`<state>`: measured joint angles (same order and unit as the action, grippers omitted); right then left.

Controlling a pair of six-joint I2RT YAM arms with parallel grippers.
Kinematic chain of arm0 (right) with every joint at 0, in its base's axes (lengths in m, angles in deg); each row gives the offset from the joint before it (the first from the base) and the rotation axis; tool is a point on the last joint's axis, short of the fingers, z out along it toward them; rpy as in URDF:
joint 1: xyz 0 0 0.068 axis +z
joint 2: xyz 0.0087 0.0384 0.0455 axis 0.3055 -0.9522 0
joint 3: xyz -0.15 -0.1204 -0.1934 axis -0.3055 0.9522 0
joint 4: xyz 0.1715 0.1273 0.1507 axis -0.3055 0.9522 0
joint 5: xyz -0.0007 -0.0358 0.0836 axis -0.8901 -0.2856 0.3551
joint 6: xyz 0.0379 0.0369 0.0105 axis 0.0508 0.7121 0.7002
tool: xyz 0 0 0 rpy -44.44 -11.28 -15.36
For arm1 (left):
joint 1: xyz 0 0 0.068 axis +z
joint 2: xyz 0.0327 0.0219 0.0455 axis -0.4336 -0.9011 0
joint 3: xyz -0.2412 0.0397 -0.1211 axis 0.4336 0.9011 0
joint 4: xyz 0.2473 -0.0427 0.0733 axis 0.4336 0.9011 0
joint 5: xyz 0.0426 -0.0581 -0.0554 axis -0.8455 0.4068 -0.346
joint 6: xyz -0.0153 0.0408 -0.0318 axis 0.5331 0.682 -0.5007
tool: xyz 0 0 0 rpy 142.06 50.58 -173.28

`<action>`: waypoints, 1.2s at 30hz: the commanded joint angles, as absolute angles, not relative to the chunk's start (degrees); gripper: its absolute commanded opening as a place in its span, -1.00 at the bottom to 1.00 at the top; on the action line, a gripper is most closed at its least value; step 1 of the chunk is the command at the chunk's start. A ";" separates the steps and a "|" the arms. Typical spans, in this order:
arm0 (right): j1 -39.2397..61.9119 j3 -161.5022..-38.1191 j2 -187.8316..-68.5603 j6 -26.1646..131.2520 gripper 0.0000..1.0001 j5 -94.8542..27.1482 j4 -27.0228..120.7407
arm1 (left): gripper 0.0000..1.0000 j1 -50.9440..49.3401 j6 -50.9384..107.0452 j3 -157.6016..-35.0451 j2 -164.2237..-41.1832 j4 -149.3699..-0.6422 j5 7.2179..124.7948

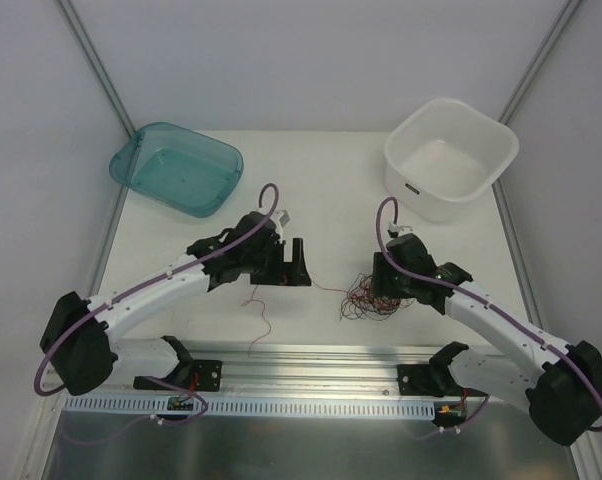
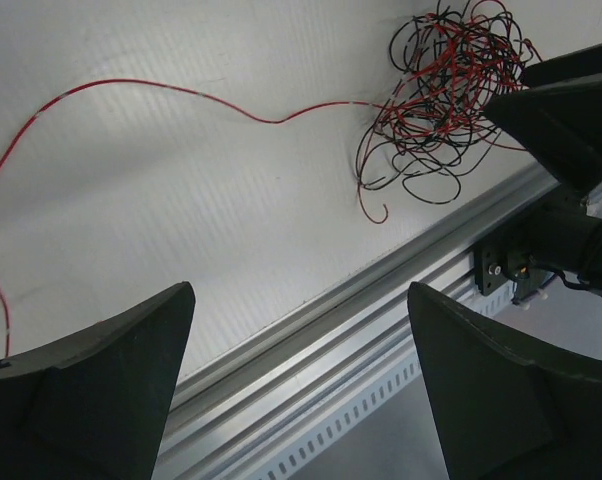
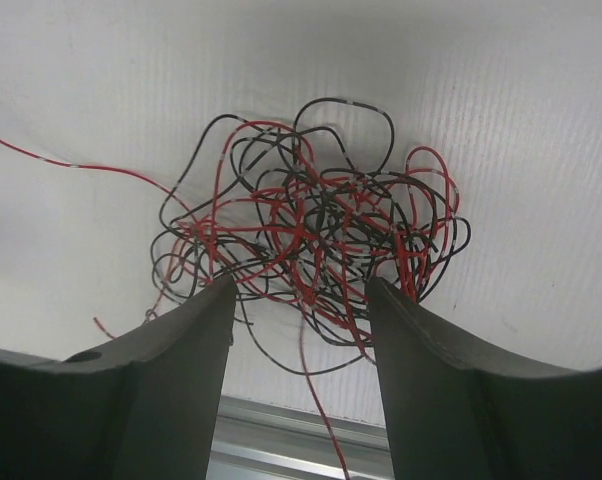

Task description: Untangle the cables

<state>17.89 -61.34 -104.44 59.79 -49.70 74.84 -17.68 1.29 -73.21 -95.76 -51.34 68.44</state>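
Note:
The cables (image 1: 366, 298) lie as a fist-sized tangle of thin red and black strands on the white table, right of centre. My right gripper (image 1: 378, 289) is over the tangle. In the right wrist view its fingertips (image 3: 226, 285) stand apart at the near edge of the cables (image 3: 311, 220), and a few strands cross the gap of the right gripper (image 3: 299, 282). One long red strand (image 2: 181, 90) trails left from the cables (image 2: 441, 100). It ends in a curl (image 1: 256, 315) below my left gripper (image 1: 299, 265). The left gripper (image 2: 299, 287) is open and empty above the table.
A teal tray (image 1: 176, 168) sits at the back left and a white tub (image 1: 451, 158) at the back right. An aluminium rail (image 1: 321, 360) runs along the near edge, with black brackets on it. White walls close in both sides.

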 commanded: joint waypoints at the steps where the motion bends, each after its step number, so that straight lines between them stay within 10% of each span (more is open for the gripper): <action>1: 18.16 -59.87 -108.02 60.50 0.18 -50.90 70.18 | 0.77 -21.40 1.22 -78.55 -102.43 -58.04 65.48; 21: 17.28 -59.86 -115.32 59.09 -0.19 -44.40 65.60 | 0.45 -26.77 -1.24 -94.99 -136.09 -70.09 70.49; 24: 17.10 -59.77 -115.32 59.00 -0.21 -44.04 65.51 | 0.26 -26.86 -1.94 -95.61 -138.12 -70.35 69.61; 30: 15.17 -58.81 -115.32 59.18 -0.33 -42.20 64.81 | -1.00 -26.77 -2.56 -94.12 -137.08 -70.88 65.93; 36: 11.31 -57.31 -114.18 59.97 -0.88 -39.74 64.72 | -1.00 -25.37 -3.52 -87.27 -126.89 -71.06 60.65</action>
